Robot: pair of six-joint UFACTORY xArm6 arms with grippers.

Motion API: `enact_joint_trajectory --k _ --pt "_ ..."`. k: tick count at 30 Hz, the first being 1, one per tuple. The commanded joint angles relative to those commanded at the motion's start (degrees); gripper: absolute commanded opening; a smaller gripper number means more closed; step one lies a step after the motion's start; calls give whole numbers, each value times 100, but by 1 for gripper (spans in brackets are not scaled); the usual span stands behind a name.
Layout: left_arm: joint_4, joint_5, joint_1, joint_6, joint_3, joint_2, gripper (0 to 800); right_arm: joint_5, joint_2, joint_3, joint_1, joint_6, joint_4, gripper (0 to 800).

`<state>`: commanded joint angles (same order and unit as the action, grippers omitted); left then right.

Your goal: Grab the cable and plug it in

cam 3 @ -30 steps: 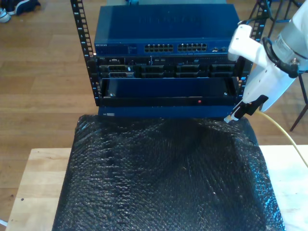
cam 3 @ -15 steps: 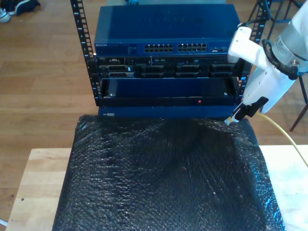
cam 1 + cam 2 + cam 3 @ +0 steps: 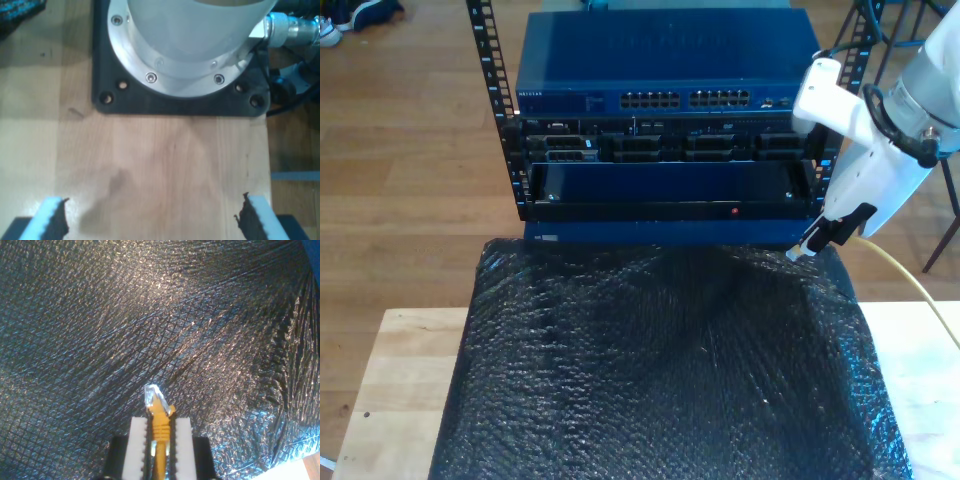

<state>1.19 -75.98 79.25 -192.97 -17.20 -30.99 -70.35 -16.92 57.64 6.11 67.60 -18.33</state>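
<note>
My second claw [image 3: 160, 440] pinches the cable [image 3: 159, 427] just behind its plug [image 3: 152, 394], leaving the tip free for insertion; my first claw [image 3: 152, 220] gapes open over bare bench [image 3: 165, 160].

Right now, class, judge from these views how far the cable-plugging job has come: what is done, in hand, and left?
Done: my second gripper is shut on the yellow cable, its clear plug poking past the fingers. In hand: it hangs over the black bubble wrap, in front of the rack at the exterior view's right. Left: seating the plug in a port on the blue switch.
</note>
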Motion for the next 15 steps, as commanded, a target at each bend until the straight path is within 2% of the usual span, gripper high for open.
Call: enact_joint_trajectory --k 10,15 --pt "35 281 114 -9 290 -316 798 0 0 0 0 -9 0 0" --pt "44 466 220 -26 413 -378 798 0 0 -9 0 0 0 0"
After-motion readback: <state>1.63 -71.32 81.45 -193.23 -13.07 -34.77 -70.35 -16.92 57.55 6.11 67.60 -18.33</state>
